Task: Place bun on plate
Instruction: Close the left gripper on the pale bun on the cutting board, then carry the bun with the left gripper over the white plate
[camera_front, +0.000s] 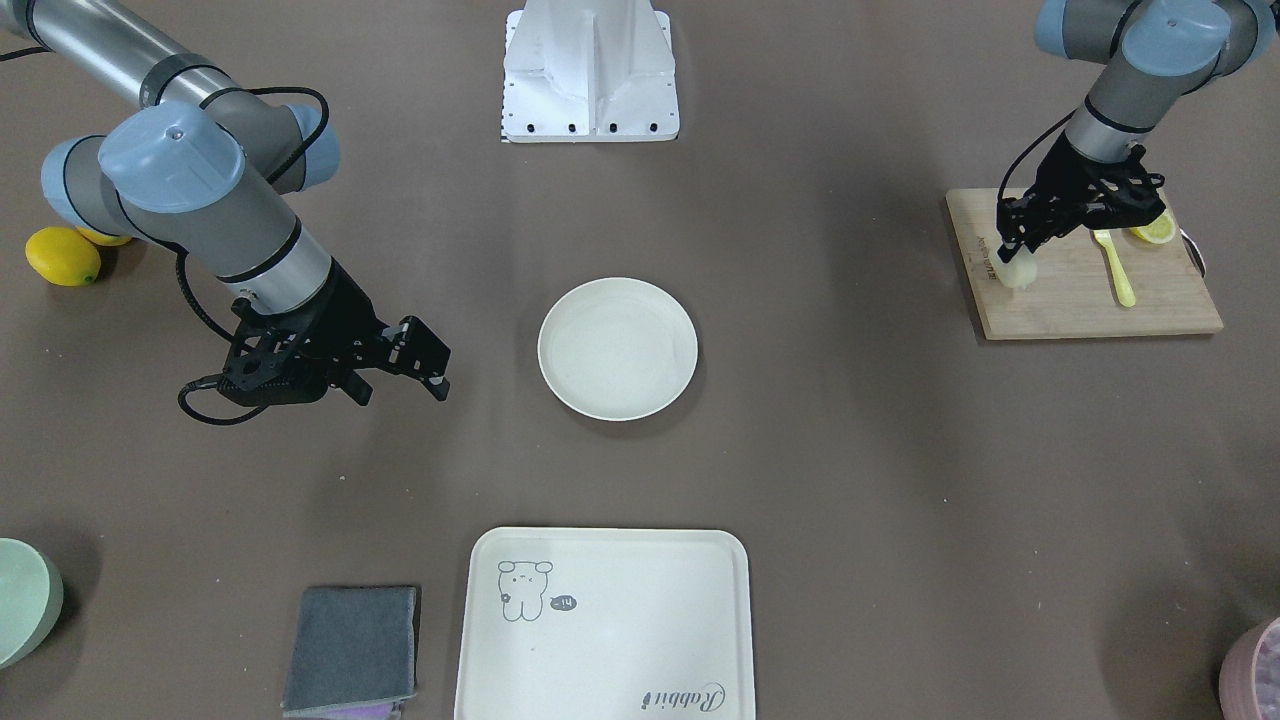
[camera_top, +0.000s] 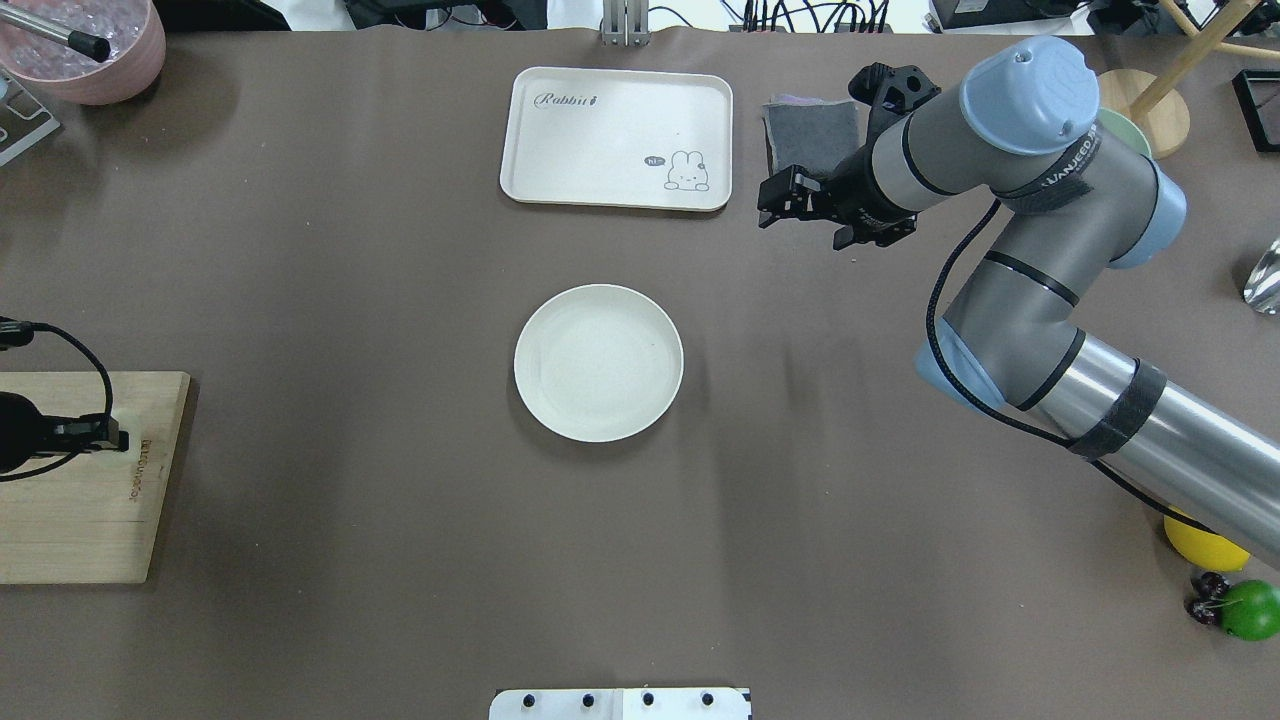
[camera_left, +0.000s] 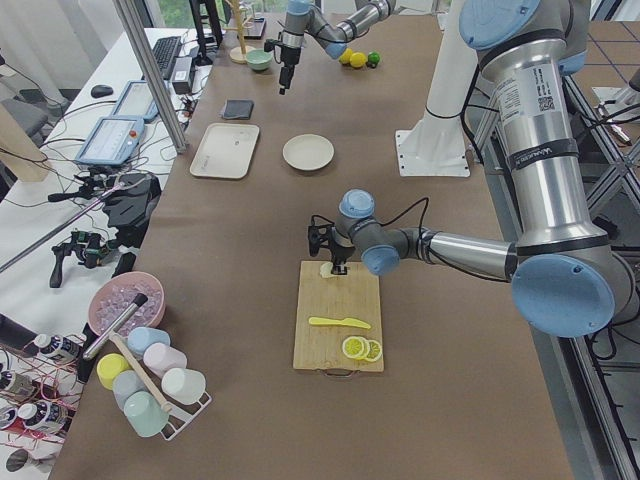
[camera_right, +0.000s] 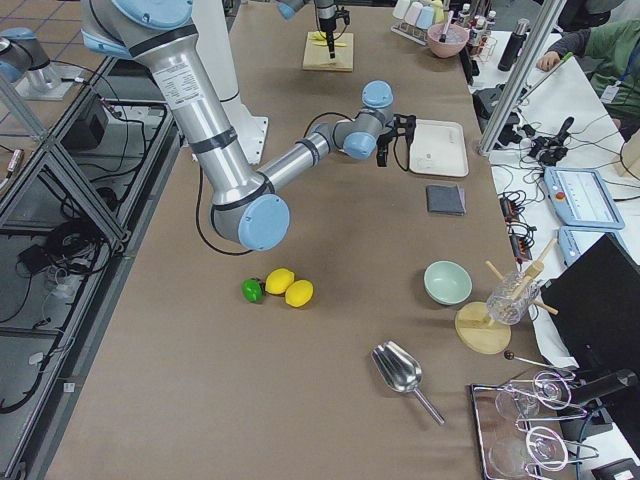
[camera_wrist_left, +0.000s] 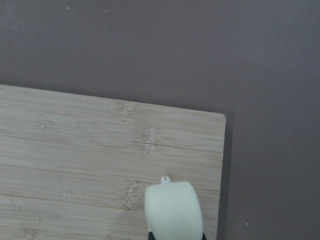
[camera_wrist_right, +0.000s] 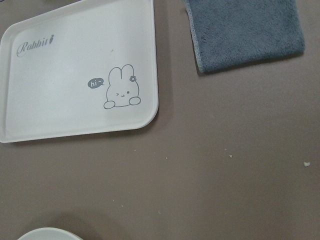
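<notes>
The bun (camera_front: 1019, 273), a small pale cream lump, is at one end of a wooden cutting board (camera_front: 1085, 300), and my left gripper (camera_front: 1016, 258) is shut on it from above. The left wrist view shows the bun (camera_wrist_left: 173, 210) at the bottom edge, over the board's end (camera_wrist_left: 100, 150). I cannot tell whether it touches the board. The round cream plate (camera_front: 618, 300) lies bare at the table's middle, far from the bun; it also shows in the overhead view, plate (camera_top: 598, 320). My right gripper (camera_front: 400, 378) hovers open beside the plate, holding nothing.
On the board lie a yellow plastic knife (camera_front: 1115, 268) and two lemon slices (camera_front: 1153, 230). A rabbit-print tray (camera_front: 600, 640), a grey cloth (camera_front: 352, 645), a green bowl (camera_front: 20, 600), a pink bowl (camera_front: 1255, 680), lemons (camera_front: 62, 256) and the robot base (camera_front: 590, 75) ring the table.
</notes>
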